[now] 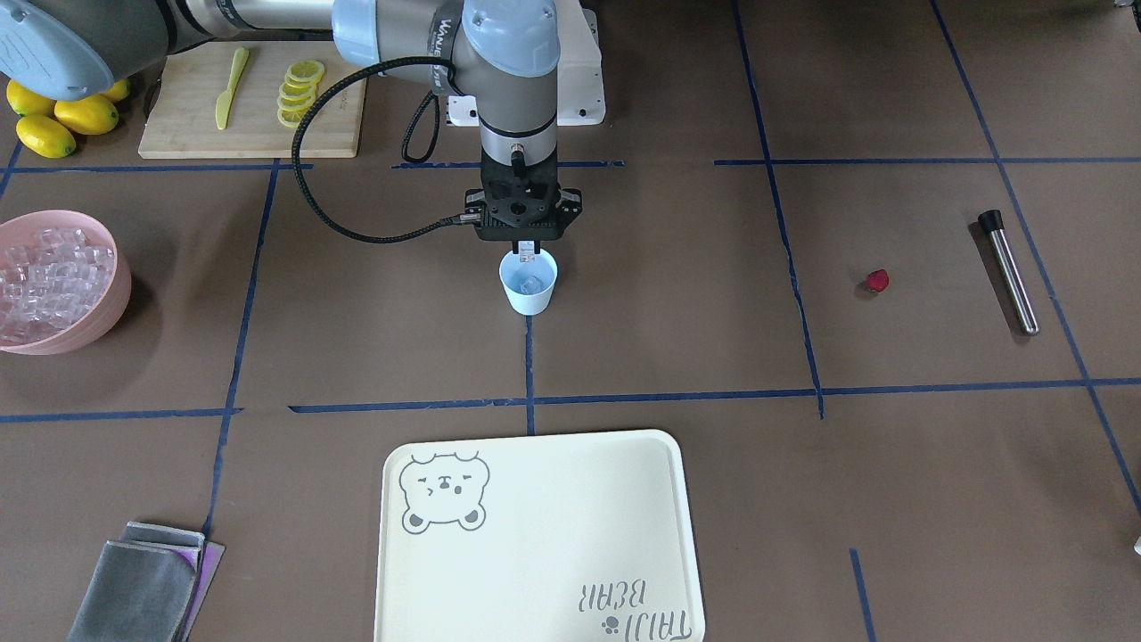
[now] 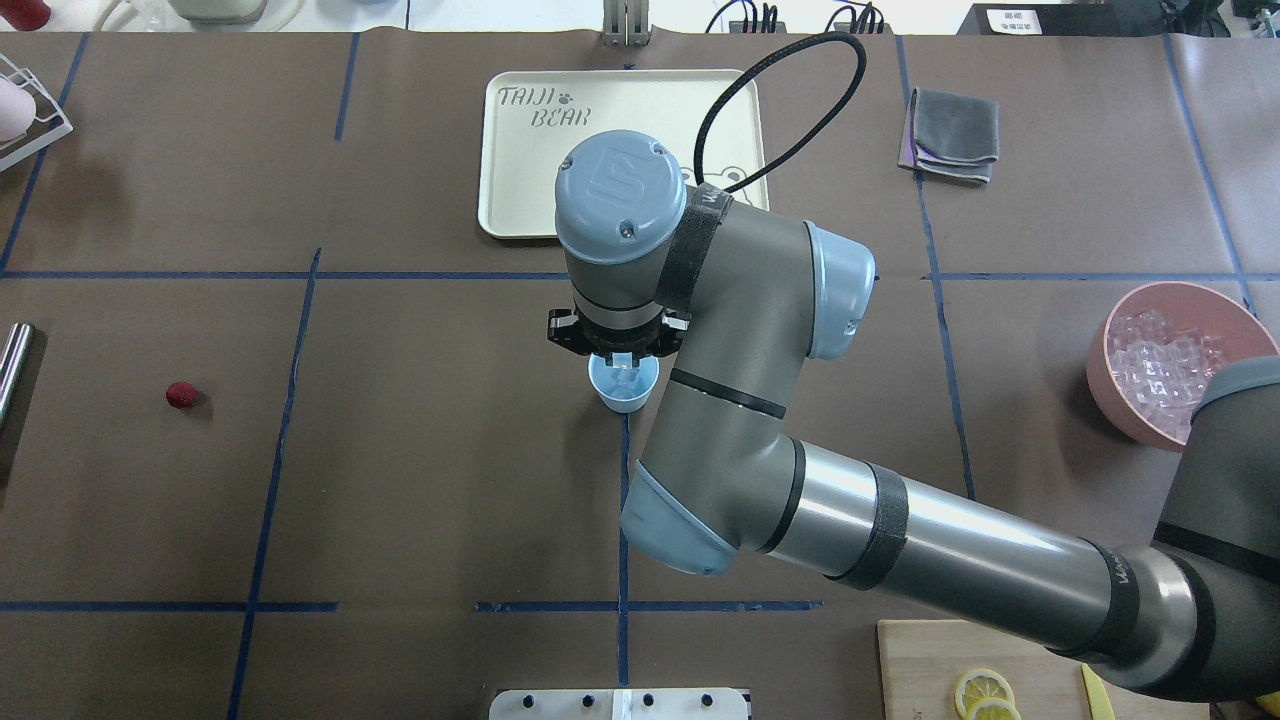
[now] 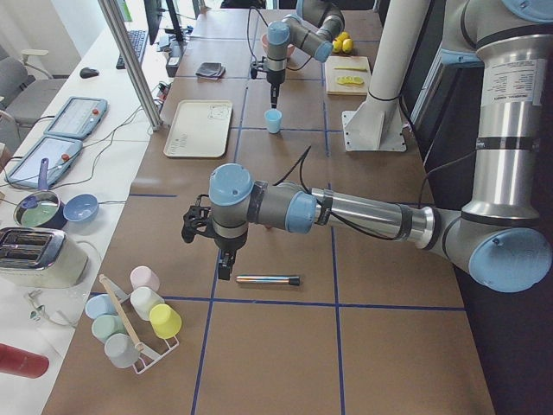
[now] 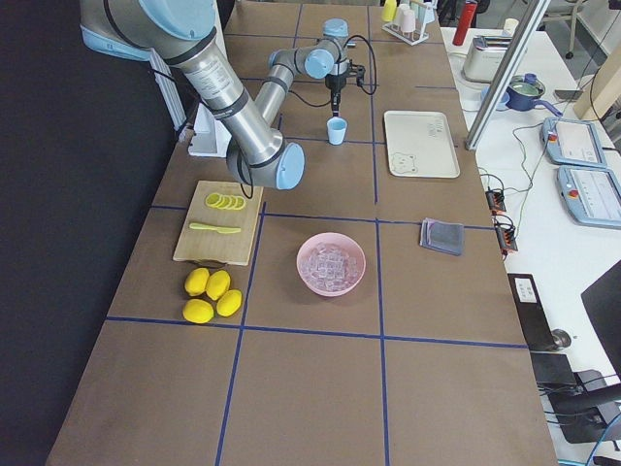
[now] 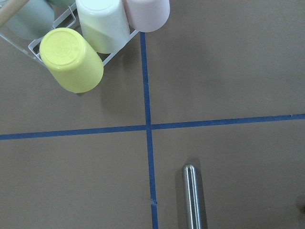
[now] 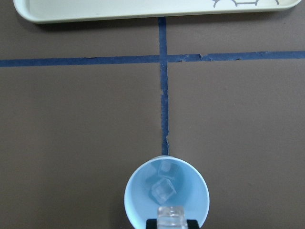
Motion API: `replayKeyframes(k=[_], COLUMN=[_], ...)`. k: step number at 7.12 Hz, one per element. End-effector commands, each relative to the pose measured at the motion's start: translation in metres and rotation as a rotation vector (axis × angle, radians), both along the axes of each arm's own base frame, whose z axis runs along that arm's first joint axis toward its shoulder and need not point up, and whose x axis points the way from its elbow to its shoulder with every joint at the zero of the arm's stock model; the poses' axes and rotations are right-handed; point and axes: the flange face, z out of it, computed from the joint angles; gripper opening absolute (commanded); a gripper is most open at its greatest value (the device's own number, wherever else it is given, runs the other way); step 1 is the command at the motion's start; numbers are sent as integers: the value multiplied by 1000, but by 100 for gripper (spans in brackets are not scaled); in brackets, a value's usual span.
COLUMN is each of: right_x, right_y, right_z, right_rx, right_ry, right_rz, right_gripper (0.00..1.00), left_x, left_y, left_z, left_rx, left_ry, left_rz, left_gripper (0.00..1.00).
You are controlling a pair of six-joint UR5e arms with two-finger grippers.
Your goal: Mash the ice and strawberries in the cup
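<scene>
The pale blue cup (image 1: pixel 529 285) stands at the table's middle on a blue tape line, and also shows from above (image 2: pixel 623 388). Two clear ice cubes (image 6: pixel 162 191) lie inside it. My right gripper (image 1: pixel 528 254) hangs straight down over the cup's mouth, shut on another ice cube (image 6: pixel 170 214). The dark-red strawberry (image 1: pixel 877 282) lies alone on the table, far towards my left side (image 2: pixel 181 394). My left gripper (image 3: pixel 223 258) hovers near a steel muddler (image 3: pixel 268 280); I cannot tell whether it is open or shut.
A pink bowl (image 1: pixel 105 316) of ice cubes sits on my right. A cream tray (image 1: pixel 553 535) lies beyond the cup. A cutting board (image 1: pixel 187 107) holds lemon slices and a knife, with lemons (image 1: pixel 62 120) beside it. A folded cloth (image 1: pixel 143 588) and a cup rack (image 5: pixel 71 59) are further off.
</scene>
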Motion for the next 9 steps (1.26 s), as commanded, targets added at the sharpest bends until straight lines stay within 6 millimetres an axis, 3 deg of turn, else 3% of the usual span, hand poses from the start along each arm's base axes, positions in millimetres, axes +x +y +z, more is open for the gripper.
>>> replayKeyframes(k=[1, 4, 7, 8, 9], right_x=[-2, -2, -1, 0, 1], right_y=[-2, -2, -1, -2, -2], right_z=[-1, -2, -3, -4, -5], right_rx=[12, 13, 14, 15, 19], right_ry=[8, 5, 3, 0, -2], right_rz=[10, 10, 11, 13, 15], right_gripper=[3, 46, 54, 63, 90], left_x=[0, 2, 3, 4, 24], left_y=[0, -1, -2, -3, -6], left_z=[0, 0, -1, -2, -5], left_rx=[1, -1, 1, 1, 17], left_ry=[0, 0, -1, -1, -7], left_rz=[0, 3, 6, 6, 46], left_gripper=[100, 100, 100, 100, 100])
